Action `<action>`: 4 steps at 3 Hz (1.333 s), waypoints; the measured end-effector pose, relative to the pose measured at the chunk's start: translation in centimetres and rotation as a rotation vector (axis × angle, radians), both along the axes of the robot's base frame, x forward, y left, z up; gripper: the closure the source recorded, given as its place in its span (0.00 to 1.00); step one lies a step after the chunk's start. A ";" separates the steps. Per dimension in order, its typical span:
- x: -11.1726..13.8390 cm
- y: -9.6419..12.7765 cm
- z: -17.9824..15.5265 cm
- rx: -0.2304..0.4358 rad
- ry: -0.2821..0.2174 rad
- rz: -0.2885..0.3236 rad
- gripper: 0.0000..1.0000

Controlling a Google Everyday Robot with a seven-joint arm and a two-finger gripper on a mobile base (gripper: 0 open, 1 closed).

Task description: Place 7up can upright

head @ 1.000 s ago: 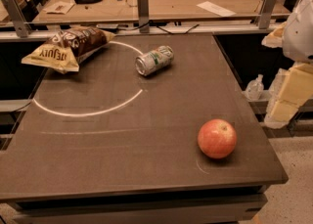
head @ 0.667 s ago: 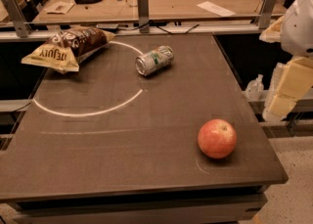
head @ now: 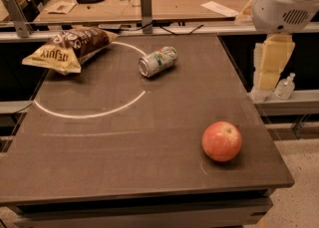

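as the can lies now: 7up can (head: 157,61) on its side on the dark table (head: 149,172), far half, a bit left of centre, one shiny end turned toward the camera and to the left, long axis running back-right
camera view, neighbours: chip bag (head: 70,48) well apart to the left, apple (head: 222,141) well apart at near right, white chalk arc (head: 89,115) curving just in front of and behind the can
can, weight: judged light, whether full or empty cannot be told
can, surface: smooth painted aluminium, likely slippery, and round, so it will probably roll if nudged from the side
can, stiffness: thin wall, likely to dent under a hard squeeze - a gentle clamp seems right
can, where to grip: across the middle of the body, jaws square to the long axis, clear of the rims, so it can be tipped up onto one flat end
gripper, place: gripper (head: 263,85) hangs off the table's right edge below the white arm housing (head: 286,0), just beside a small clear bottle (head: 285,86) on the side ledge - well apart from the can
gripper, state: spread wide open
gripper, contact: seems to hold nothing; not touching the can, the apple or the bag
step judged: reach to the can not yet made
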State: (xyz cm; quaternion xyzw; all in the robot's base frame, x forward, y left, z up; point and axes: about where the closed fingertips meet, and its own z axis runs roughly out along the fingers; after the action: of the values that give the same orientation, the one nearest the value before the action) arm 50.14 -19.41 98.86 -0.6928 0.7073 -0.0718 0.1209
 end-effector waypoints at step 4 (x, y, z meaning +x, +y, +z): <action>10.9 3.4 2.6 -0.085 -0.145 0.300 0.00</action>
State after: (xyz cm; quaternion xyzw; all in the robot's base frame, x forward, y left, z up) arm 61.03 -15.99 101.45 -0.7881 0.5816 -0.1328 0.1515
